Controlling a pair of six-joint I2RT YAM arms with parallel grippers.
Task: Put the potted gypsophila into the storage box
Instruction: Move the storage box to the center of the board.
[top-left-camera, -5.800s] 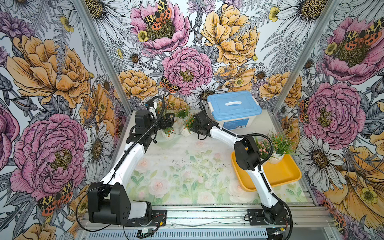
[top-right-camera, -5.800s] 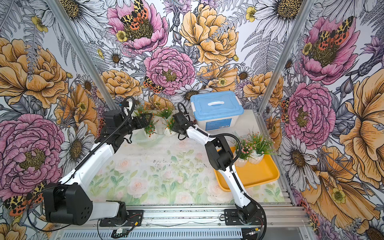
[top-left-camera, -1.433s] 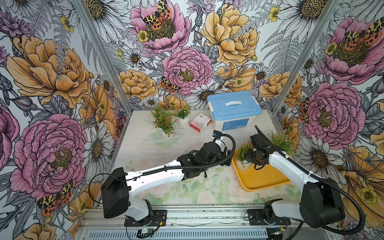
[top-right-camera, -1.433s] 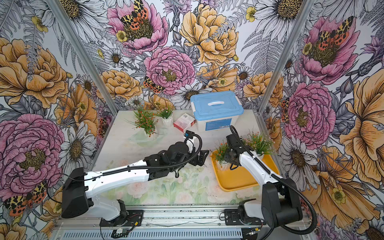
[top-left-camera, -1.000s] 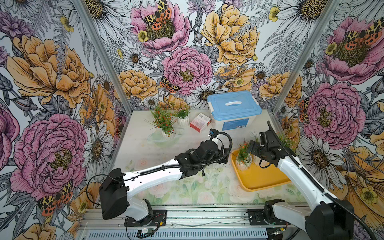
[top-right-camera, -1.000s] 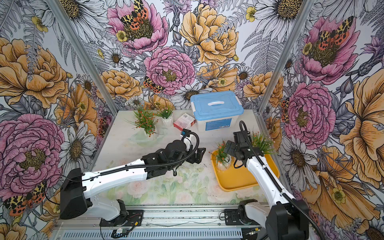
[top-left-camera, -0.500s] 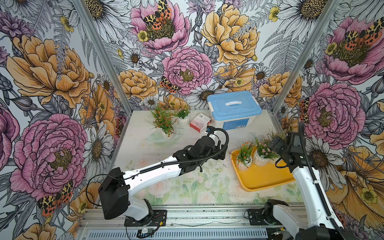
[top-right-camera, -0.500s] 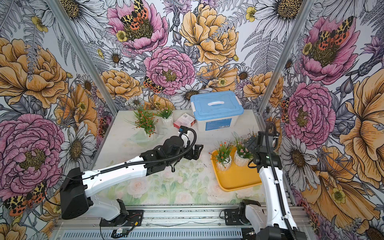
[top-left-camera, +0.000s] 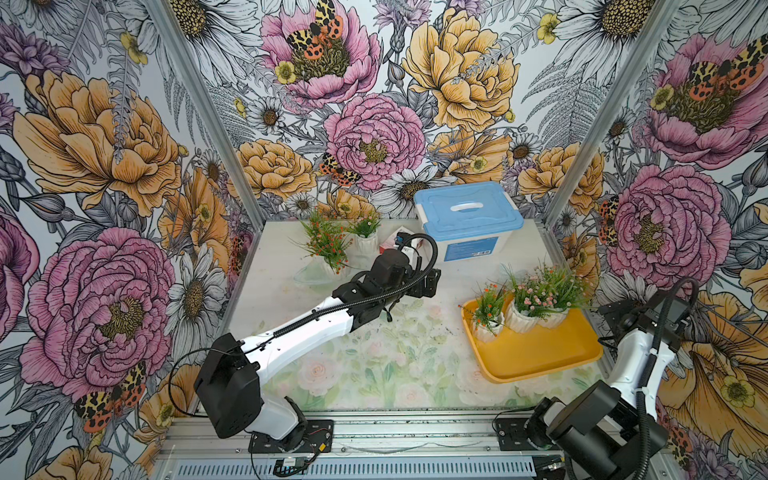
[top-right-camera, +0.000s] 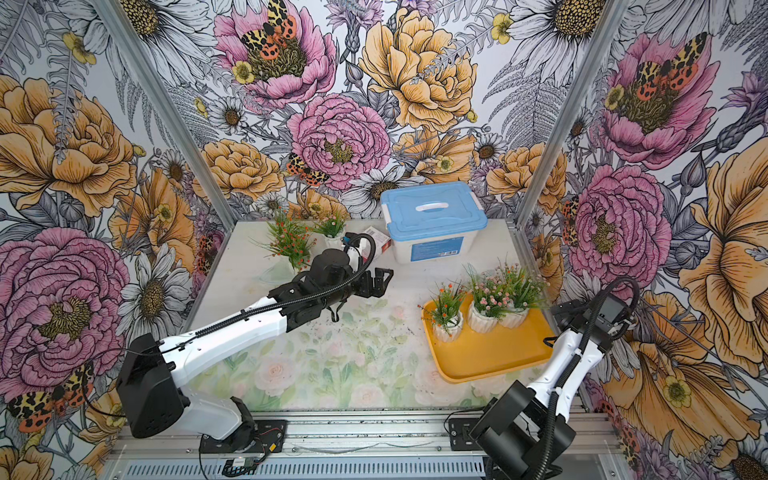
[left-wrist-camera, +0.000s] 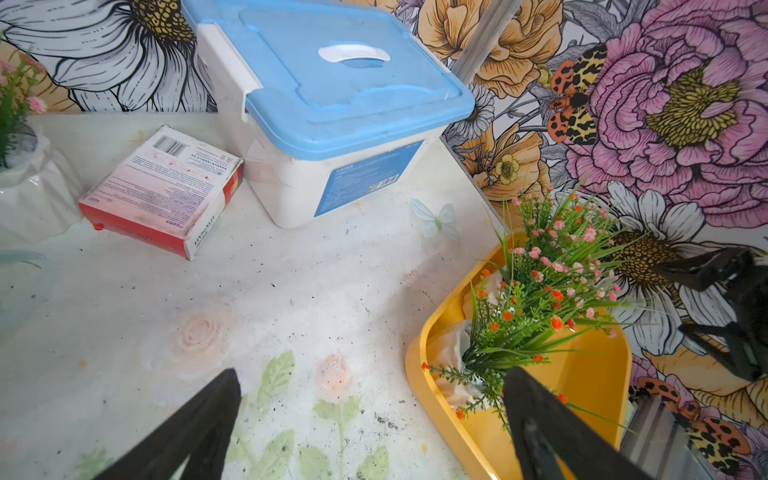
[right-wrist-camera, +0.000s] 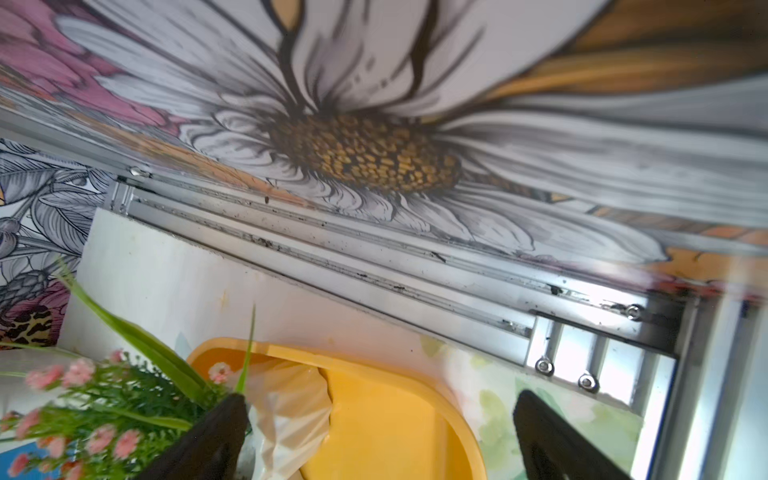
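Three potted gypsophila stand in a row along the far edge of the yellow storage box (top-left-camera: 540, 357): one with orange-red blossoms (top-left-camera: 487, 326), two with pink ones (top-left-camera: 524, 318) (top-left-camera: 556, 316). Two more pots (top-left-camera: 332, 266) (top-left-camera: 366, 241) stand at the back left of the table. My left gripper (top-left-camera: 432, 282) hovers open and empty mid-table, left of the box; its wrist view shows the box (left-wrist-camera: 590, 382) past its fingers. My right gripper (top-left-camera: 613, 308) is open and empty beside the box's right edge, near the wall, with the box (right-wrist-camera: 386, 424) under it.
A white bin with a blue lid (top-left-camera: 467, 216) stands at the back. A red and white carton (left-wrist-camera: 162, 191) lies beside it. A pale print on the table top shows by the back-left pots. Patterned walls and an aluminium rail (right-wrist-camera: 374, 266) close in the right side.
My right gripper has drawn away from the pots to the box's right edge, leaving them standing. My left gripper has pulled back from the box toward the table's middle.
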